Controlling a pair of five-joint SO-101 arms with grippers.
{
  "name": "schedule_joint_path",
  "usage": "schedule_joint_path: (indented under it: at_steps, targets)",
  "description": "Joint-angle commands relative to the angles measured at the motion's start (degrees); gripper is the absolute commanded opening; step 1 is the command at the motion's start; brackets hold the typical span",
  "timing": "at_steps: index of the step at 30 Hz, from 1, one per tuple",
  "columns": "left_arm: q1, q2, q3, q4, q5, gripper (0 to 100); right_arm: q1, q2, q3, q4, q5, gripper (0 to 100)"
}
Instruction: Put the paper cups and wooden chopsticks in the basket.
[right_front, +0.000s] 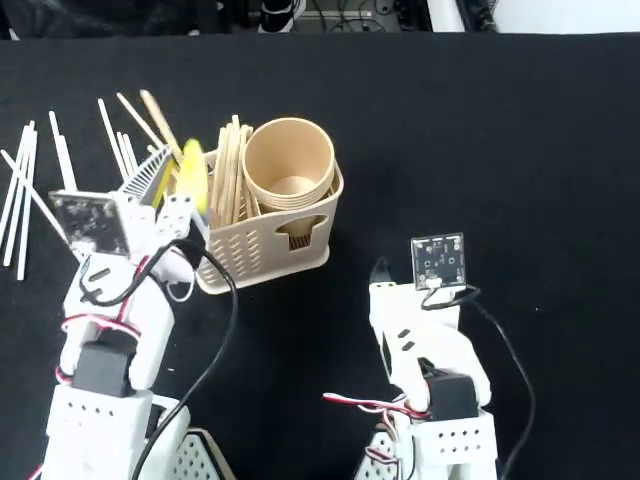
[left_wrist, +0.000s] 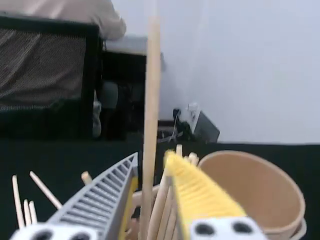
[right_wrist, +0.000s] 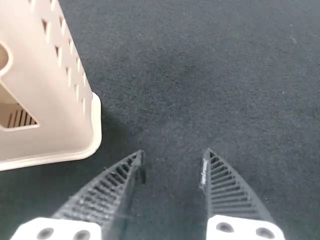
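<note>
A beige slotted basket (right_front: 262, 245) stands left of centre and holds stacked paper cups (right_front: 290, 165) plus a bundle of wooden chopsticks (right_front: 232, 170). My left gripper (right_front: 178, 172) hovers at the basket's left rim, opening around one wooden chopstick (right_front: 157, 115). In the left wrist view that chopstick (left_wrist: 151, 100) stands upright between the grey and yellow fingers of the left gripper (left_wrist: 150, 167), with the top cup (left_wrist: 255, 190) just beyond. My right gripper (right_front: 380, 270) sits low over the cloth, right of the basket. It is open (right_wrist: 172, 160) and holds nothing, with the basket corner (right_wrist: 50, 100) beside it.
Several loose chopsticks (right_front: 22, 195) lie on the black cloth at the far left, and more (right_front: 118, 140) fan out behind the left gripper. The cloth to the right of the basket is bare. Both arm bases stand at the front edge.
</note>
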Motion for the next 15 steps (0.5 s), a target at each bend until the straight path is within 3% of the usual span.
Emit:
schedule_joint_path:
  at_steps: [1, 8, 15]
  targets:
    - [-0.84, 1.23, -8.92, 10.02, 1.67, 21, 0.53, -5.23, -0.31, -0.79, 0.53, 19.2]
    - [-12.7, 11.34, -34.59, 28.4, 2.02, 21, 0.53, -5.23, -0.22, -0.79, 0.53, 19.3]
    - [-25.45, 39.12, -51.56, 38.77, 2.55, 21, 0.53, -5.23, -0.22, -0.79, 0.53, 19.3]
